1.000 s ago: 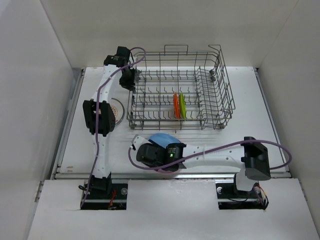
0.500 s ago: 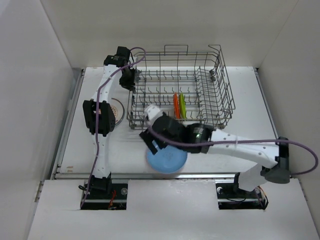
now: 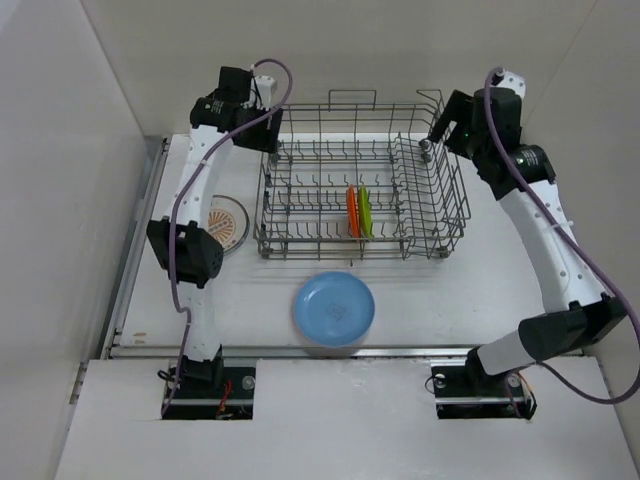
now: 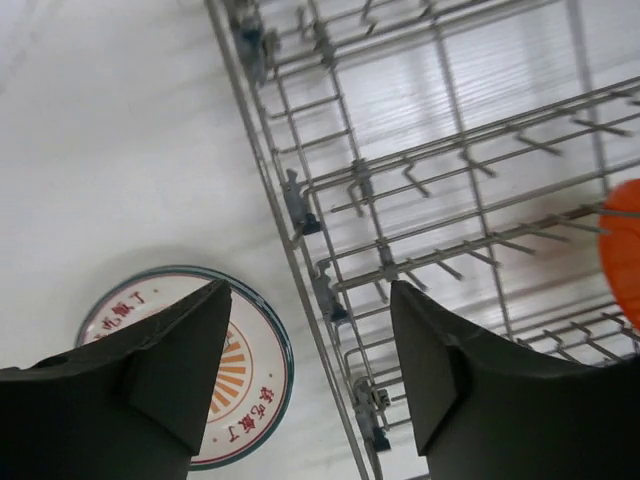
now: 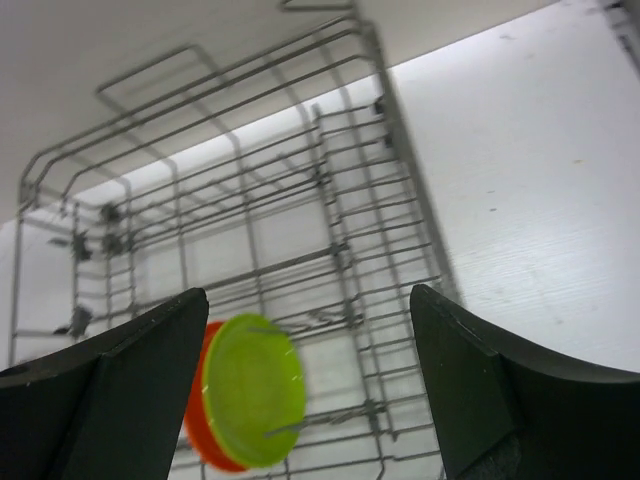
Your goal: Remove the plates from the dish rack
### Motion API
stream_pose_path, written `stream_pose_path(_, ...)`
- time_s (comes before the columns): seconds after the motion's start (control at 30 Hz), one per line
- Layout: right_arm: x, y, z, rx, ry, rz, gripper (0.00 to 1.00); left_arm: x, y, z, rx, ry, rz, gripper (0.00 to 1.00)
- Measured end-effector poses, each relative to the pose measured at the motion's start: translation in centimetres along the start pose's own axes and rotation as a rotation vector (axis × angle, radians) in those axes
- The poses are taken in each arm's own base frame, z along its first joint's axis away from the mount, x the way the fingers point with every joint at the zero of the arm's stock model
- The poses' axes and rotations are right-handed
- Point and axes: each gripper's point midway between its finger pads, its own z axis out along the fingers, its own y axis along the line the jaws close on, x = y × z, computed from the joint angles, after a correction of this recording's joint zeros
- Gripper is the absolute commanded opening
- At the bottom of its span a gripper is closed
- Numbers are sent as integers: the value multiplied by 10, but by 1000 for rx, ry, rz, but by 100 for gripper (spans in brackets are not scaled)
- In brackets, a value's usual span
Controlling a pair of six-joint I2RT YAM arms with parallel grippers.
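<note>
Plates: you can see 4 of them. 2 stand on edge inside the dish rack (image 3: pixel 440 200), close side by side near the middle of its front part: 1 orange plate (image 3: pixel 351 211) and 1 lime green plate (image 3: pixel 364 211). The other 2 lie flat on the table (image 3: pixel 450 300). 1 is a blue plate (image 3: pixel 334 309), near the front of the rack. 1 is a white plate with an orange sunburst (image 3: pixel 228 224), just beside the rack's left side. There is only 1 rack.

You have 2 grippers, and both are up high. Your left gripper (image 4: pixel 310 300) hangs over the rack's far left corner. Its 2 fingers are spread wide and hold nothing. Your right gripper (image 5: pixel 308 295) hangs over the rack's far right corner. Its 2 fingers are also spread wide and hold nothing.
</note>
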Motion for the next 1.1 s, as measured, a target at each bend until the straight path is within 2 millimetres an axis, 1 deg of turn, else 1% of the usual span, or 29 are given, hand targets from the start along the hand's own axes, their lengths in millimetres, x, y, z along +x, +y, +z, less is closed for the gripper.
stream_pose_path(0.03, -5, -13, 5, 35, -6, 14, 86, -9, -6, -15, 8, -38, 15, 71)
stream_pose_path(0.07, -7, -25, 11, 65, -7, 23, 86, -17, -15, -28, 21, -76, 37, 75)
stream_pose_path(0.1, -6, -33, 18, 87, 0, 27, 85, -25, -25, -42, 36, -111, 60, 79)
stream_pose_path(0.17, 1, -46, 36, 121, 29, 29, 82, -36, -53, -63, 80, -167, 114, 86)
stream_pose_path(0.23, 14, -54, 55, 140, 74, 26, 79, -42, -88, -77, 137, -201, 173, 86)
stream_pose_path(0.3, 28, -62, 73, 155, 117, 22, 74, -40, -121, -78, 193, -202, 224, 86)
stream_pose_path(0.33, 36, -64, 81, 162, 140, 17, 72, -36, -138, -75, 220, -190, 250, 83)
stream_pose_path(0.4, 49, -71, 95, 179, 176, 10, 67, -23, -165, -60, 267, -142, 289, 77)
stream_pose_path(0.43, 53, -75, 100, 187, 188, 7, 65, -14, -174, -49, 283, -106, 300, 74)
stream_pose_path(0.47, 58, -76, 104, 190, 198, 2, 63, -6, -179, -38, 292, -71, 306, 71)
stream_pose_path(0.5, 61, -78, 107, 194, 206, -2, 60, 3, -183, -25, 298, -30, 306, 71)
stream_pose_path(0.57, 64, -80, 111, 193, 212, -8, 57, 21, -184, -1, 308, 46, 294, 71)
stream_pose_path(0.6, 66, -80, 113, 188, 213, -12, 56, 29, -184, 10, 314, 81, 284, 69)
stream_pose_path(0.63, 67, -80, 114, 184, 210, -17, 54, 36, -184, 18, 324, 112, 273, 68)
stream_pose_path(0.7, 73, -83, 117, 187, 217, -24, 53, 47, -186, 28, 345, 156, 251, 67)
stream_pose_path(0.77, 80, -87, 118, 193, 230, -32, 45, 50, -187, 30, 361, 172, 231, 67)
stream_pose_path(0.8, 83, -88, 119, 196, 236, -33, 45, 50, -187, 30, 365, 173, 227, 67)
stream_pose_path(0.83, 84, -90, 120, 199, 233, -40, 36, 50, -189, 29, 372, 173, 221, 67)
stream_pose_path(0.93, 82, -96, 123, 207, 220, -52, 16, 50, -195, 28, 394, 173, 204, 67)
stream_pose_path(0.97, 82, -96, 124, 186, 225, -78, 4, 50, -196, 27, 397, 175, 198, 67)
stream_pose_path(1.0, 84, -92, 124, 148, 238, -118, 0, 50, -197, 27, 400, 175, 192, 67)
stream_pose_path(1.1, 90, -76, 124, 91, 240, -131, 0, 49, -199, 26, 407, 173, 182, 67)
